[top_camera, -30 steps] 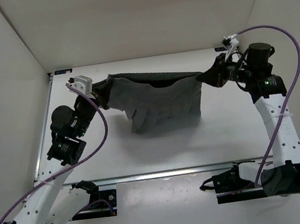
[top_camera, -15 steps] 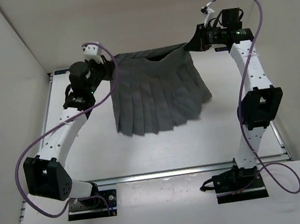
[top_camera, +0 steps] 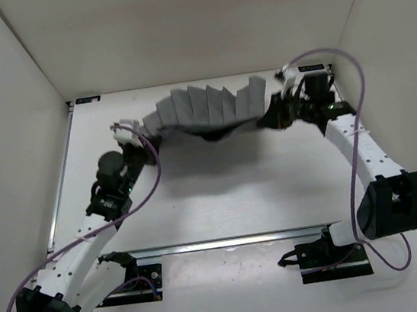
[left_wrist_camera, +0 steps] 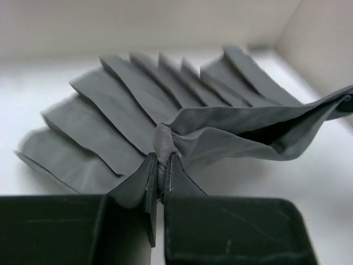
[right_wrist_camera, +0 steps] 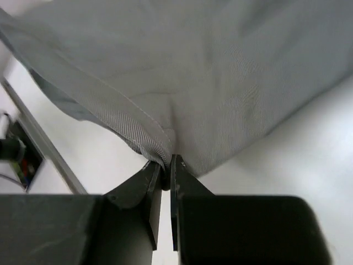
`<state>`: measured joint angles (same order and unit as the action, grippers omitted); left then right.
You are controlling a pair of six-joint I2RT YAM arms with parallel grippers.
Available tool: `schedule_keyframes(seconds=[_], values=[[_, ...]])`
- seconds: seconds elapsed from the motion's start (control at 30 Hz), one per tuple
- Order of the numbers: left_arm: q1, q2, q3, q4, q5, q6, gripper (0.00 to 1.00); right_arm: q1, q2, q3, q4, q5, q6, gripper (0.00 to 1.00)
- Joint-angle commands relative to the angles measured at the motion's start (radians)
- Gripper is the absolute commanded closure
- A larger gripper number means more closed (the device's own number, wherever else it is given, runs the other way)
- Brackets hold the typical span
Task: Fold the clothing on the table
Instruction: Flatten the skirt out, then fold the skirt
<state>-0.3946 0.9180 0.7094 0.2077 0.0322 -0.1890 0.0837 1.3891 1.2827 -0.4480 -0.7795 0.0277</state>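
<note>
Likely the spreading step: left pincer [top_camera: 144, 133] and right pincer [top_camera: 268, 118] each clench the clothing [top_camera: 206, 108] over the desk's [top_camera: 220, 189] far edge; next, lower it flat.

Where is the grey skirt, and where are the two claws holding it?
grey pleated skirt [top_camera: 206, 107]: top view, on a middle pleat.
left gripper [left_wrist_camera: 161, 172]: left wrist view, between its fingertips, where they pinch bunched fabric.
right gripper [right_wrist_camera: 166, 167]: right wrist view, between its fingertips, where they pinch the skirt's seamed edge.
</note>
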Motion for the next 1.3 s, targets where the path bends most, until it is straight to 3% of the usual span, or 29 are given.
schedule_keyframes(seconds=[0.0, 0.17, 0.23, 0.37, 0.57, 0.7, 0.8, 0.93, 1.27], values=[[-0.041, -0.069, -0.151, -0.095, -0.057, -0.105, 1.0, 0.046, -0.04, -0.254, 0.016, 0.15, 0.001, 1.0], [-0.076, -0.256, -0.249, -0.348, -0.006, -0.284, 1.0, 0.149, -0.278, -0.523, -0.115, 0.246, 0.069, 1.0], [-0.052, -0.338, -0.269, -0.411, -0.006, -0.329, 1.0, 0.125, -0.376, -0.566, -0.158, 0.234, 0.083, 1.0], [0.006, -0.377, -0.284, -0.417, 0.008, -0.329, 1.0, 0.033, -0.383, -0.556, -0.166, 0.129, 0.066, 1.0], [0.006, -0.151, -0.26, -0.257, -0.103, -0.311, 1.0, 0.05, -0.065, -0.324, 0.016, 0.134, 0.156, 1.0], [0.051, 0.097, -0.212, -0.121, -0.137, -0.303, 1.0, 0.044, 0.155, -0.153, 0.155, 0.106, 0.212, 1.0], [0.083, 0.255, -0.148, -0.067, -0.158, -0.293, 1.0, 0.039, 0.368, -0.024, 0.19, 0.106, 0.218, 1.0], [0.1, 0.425, -0.059, -0.047, -0.21, -0.288, 1.0, 0.031, 0.517, 0.082, 0.225, 0.132, 0.261, 1.0], [0.131, 0.67, 0.048, -0.03, -0.18, -0.283, 0.98, 0.047, 0.858, 0.431, 0.037, 0.238, 0.227, 1.0]])
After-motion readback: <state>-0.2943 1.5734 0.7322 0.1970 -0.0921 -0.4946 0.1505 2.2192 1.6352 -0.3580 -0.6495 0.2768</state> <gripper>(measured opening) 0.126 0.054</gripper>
